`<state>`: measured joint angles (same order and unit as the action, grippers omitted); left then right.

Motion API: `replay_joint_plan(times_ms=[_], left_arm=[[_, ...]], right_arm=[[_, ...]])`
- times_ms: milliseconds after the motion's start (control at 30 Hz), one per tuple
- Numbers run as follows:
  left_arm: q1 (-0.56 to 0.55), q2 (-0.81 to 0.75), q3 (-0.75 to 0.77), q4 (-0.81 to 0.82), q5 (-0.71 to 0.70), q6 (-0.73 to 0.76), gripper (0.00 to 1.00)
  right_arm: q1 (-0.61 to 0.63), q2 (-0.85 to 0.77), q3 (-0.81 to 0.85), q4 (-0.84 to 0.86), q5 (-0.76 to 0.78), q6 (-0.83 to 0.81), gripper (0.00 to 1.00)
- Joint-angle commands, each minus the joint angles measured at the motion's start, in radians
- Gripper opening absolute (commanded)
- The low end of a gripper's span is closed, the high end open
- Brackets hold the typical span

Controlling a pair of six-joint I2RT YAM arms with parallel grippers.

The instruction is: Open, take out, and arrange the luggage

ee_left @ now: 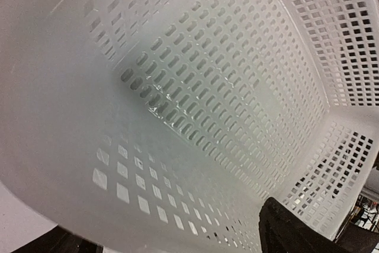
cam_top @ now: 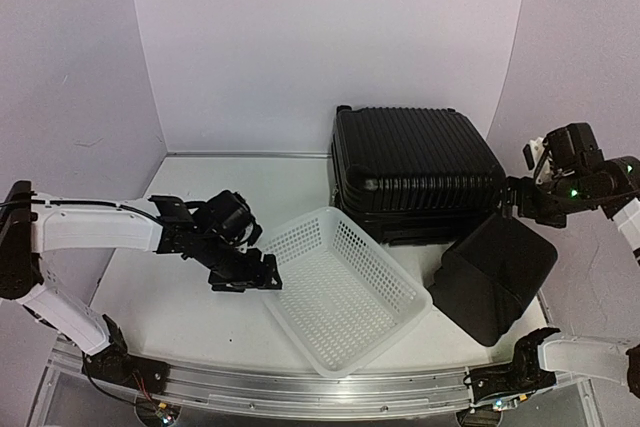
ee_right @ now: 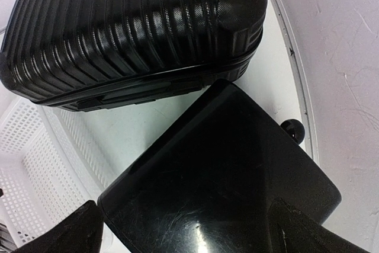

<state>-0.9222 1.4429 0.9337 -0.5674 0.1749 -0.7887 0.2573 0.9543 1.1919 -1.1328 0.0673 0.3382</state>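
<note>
White worktop (cam_top: pixel 160 307), pale walls. The shut luggage (cam_top: pixel 415 172) sits at the far edge, right of centre — basket (cam_top: pixel 380 262) and small case (cam_top: pixel 495 277) lie before it. The right claw (ee_right: pixel 186 220) is spread above the case; the left claw (cam_top: pixel 245 275) is at the basket's rim — its grip I cannot tell.

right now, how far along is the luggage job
Done, it seems: the smaller black case and white basket sit out on the table, beside the ribbed luggage, whose shells are together. In hand: the left gripper is at the basket's rim; the open right gripper hovers over the smaller case. Left: arranging them.
</note>
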Motion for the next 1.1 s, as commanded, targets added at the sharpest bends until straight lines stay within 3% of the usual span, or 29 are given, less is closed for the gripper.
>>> replay_joint_plan(times_ms=[0,200,333,600,1067], left_arm=[[-0.010,0.042,0.055,0.039,-0.082,-0.043,0.86],[0.000,0.062,0.065,0.028,-0.141,-0.037,0.73],[0.035,0.077,0.060,0.014,-0.137,-0.034,0.61],[0.143,0.048,0.034,0.002,-0.132,0.011,0.45],[0.372,0.056,0.087,-0.086,-0.195,0.165,0.33]], right_arm=[[-0.006,-0.035,-0.021,0.037,-0.016,0.014,0.98],[-0.007,-0.055,-0.034,0.033,-0.009,0.004,0.98],[-0.007,-0.043,-0.034,0.028,-0.010,-0.004,0.98],[-0.006,-0.018,-0.053,0.019,-0.022,-0.012,0.98],[-0.006,0.014,-0.049,0.004,-0.024,-0.031,0.98]])
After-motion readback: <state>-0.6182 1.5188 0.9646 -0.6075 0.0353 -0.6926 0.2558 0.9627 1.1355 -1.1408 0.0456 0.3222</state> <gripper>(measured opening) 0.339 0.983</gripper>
